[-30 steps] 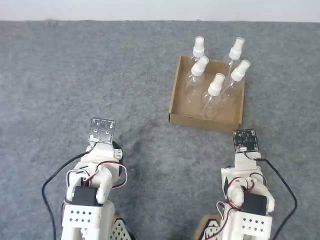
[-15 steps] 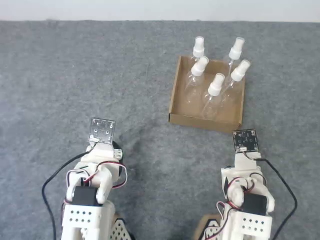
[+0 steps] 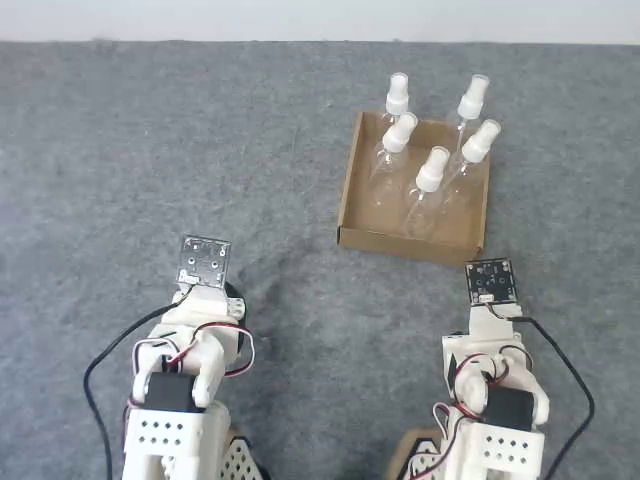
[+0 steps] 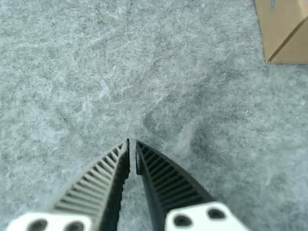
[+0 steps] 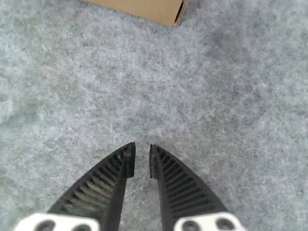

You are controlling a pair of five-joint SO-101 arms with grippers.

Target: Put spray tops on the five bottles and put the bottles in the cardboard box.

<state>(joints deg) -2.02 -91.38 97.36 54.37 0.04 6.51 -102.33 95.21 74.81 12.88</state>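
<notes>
- Left arm (image 3: pixel 190 372) at the near edge of the grey mat (image 3: pixel 130 150), left of the middle; its left gripper (image 4: pixel 132 143) hangs over bare mat with the fingers pressed together, nothing between them
- Cardboard box (image 3: pixel 410 243) toward the far right part of the mat, open side up; a near corner of it shows in the left wrist view (image 4: pixel 284 29) and in the right wrist view (image 5: pixel 144 8)
- Five bottles (image 3: pixel 425 205) stand upright inside the box, two by its far wall, three nearer; each wears a white spray top (image 3: pixel 400 131)
- Right arm (image 3: pixel 495 395) at the near edge, just short of the box's near right corner; its right gripper (image 5: pixel 140 146) is over bare mat, the fingers drawn close with a slim gap, pinching nothing
</notes>
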